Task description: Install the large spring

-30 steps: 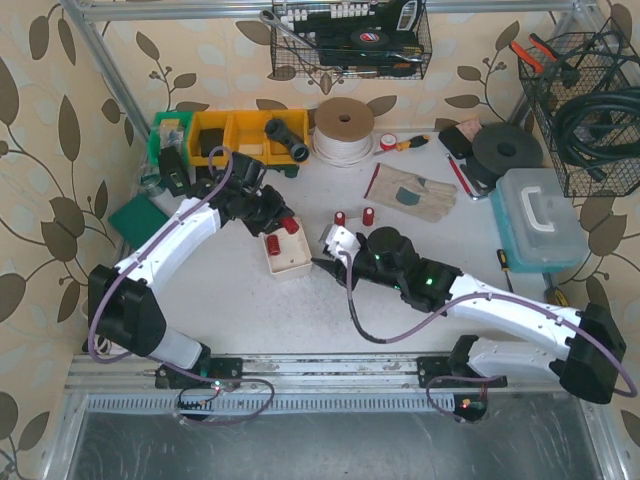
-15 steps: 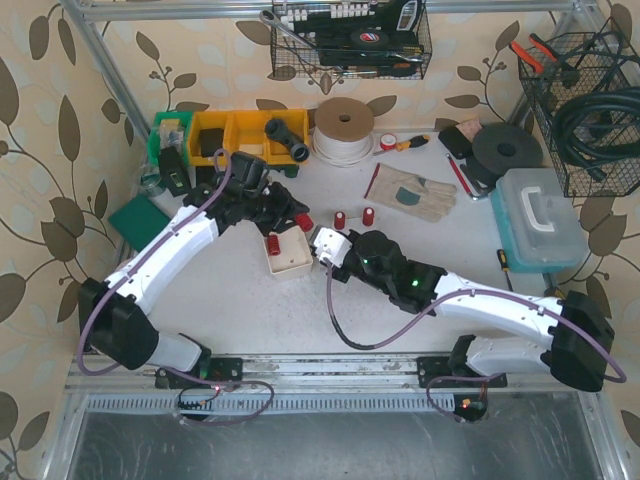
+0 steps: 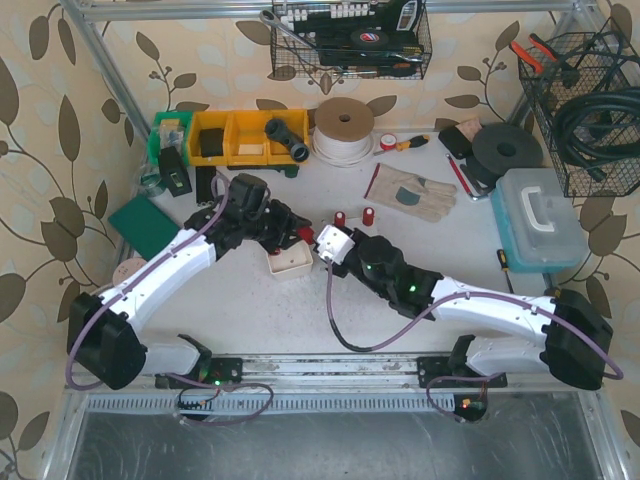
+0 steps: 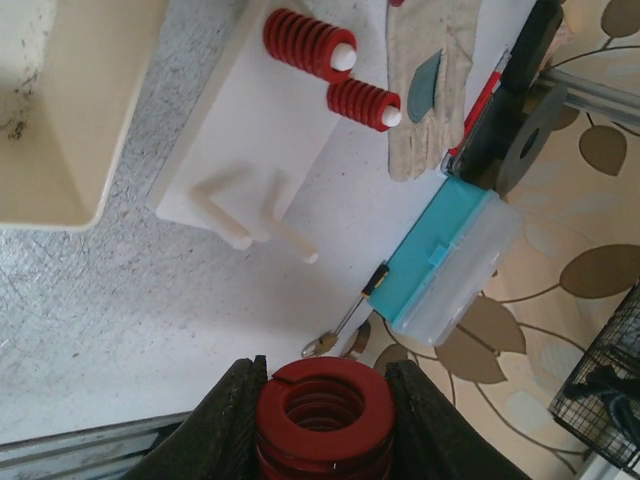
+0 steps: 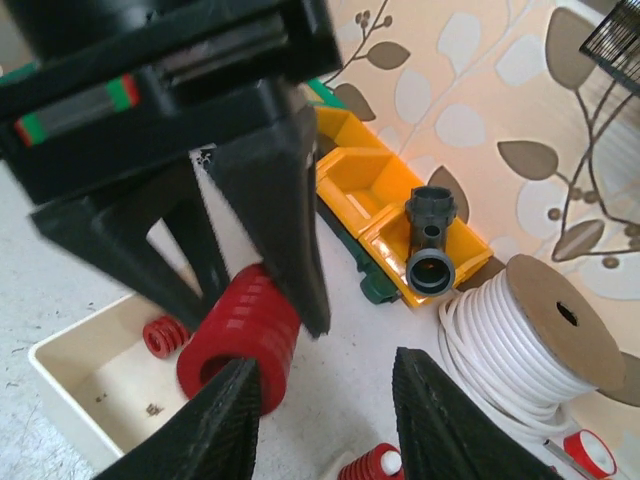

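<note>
The large spring [image 4: 325,410] is a fat red coil, and my left gripper [image 4: 325,400] is shut on its sides, with its open end facing the camera. In the right wrist view the same large spring [image 5: 240,340] hangs over the beige tray [image 5: 70,375]. My right gripper [image 5: 322,400] is open with its left finger against the coil's end; nothing is gripped between its fingers. The white peg plate [image 4: 270,120] lies beyond, with two smaller red springs [image 4: 305,45] on pegs and two bare pegs [image 4: 290,235]. In the top view both grippers [image 3: 310,240] meet beside the tray [image 3: 287,262].
A small red spring [image 5: 160,335] lies in the tray. Yellow bins [image 3: 235,135], a black pipe fitting [image 5: 432,235] and a white cord spool [image 3: 343,128] stand behind. A work glove [image 3: 410,192] and a teal case [image 3: 540,218] lie to the right.
My left gripper has carried the large spring right and nearer, off the tray's middle towards the right gripper. The right gripper has moved towards the back to meet it.
</note>
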Robot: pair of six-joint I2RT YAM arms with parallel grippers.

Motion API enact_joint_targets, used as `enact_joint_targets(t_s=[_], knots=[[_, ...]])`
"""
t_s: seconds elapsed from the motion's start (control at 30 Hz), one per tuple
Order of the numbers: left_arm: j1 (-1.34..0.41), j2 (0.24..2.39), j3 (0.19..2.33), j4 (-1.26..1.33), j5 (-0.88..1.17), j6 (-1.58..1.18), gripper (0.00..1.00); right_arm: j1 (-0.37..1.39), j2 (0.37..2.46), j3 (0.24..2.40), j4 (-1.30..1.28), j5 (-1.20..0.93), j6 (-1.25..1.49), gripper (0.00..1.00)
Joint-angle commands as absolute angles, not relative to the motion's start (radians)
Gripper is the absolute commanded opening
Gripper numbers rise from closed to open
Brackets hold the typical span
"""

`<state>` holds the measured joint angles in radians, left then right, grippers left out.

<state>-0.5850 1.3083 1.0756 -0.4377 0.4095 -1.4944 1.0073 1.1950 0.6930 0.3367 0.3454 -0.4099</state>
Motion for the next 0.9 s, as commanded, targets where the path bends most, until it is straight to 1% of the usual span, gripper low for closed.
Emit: enact_joint_targets(t_s=[0.0,0.1,0.27,0.87], knots=[[-0.621,1.245,1.049,-0.298,0.357,-1.642,0.00,1.023,1.217,0.694,0.405,0.385,-0.430,0.41],[-0.627,1.233,1.051,-0.294,0.330,-1.662,0.00,1.033,1.219,0.692,0.411,0.381,-0.434,0.43],[-0.626,1.234,1.066,-0.301,0.317,-1.658,0.00,1.055,1.208,0.690,0.393,0.381,-0.425,0.45],[-0.627,1.225,1.094,-0.336,0.326,-1.621,0.00,1.050,1.258,0.734,0.355,0.357,-0.376,0.46]])
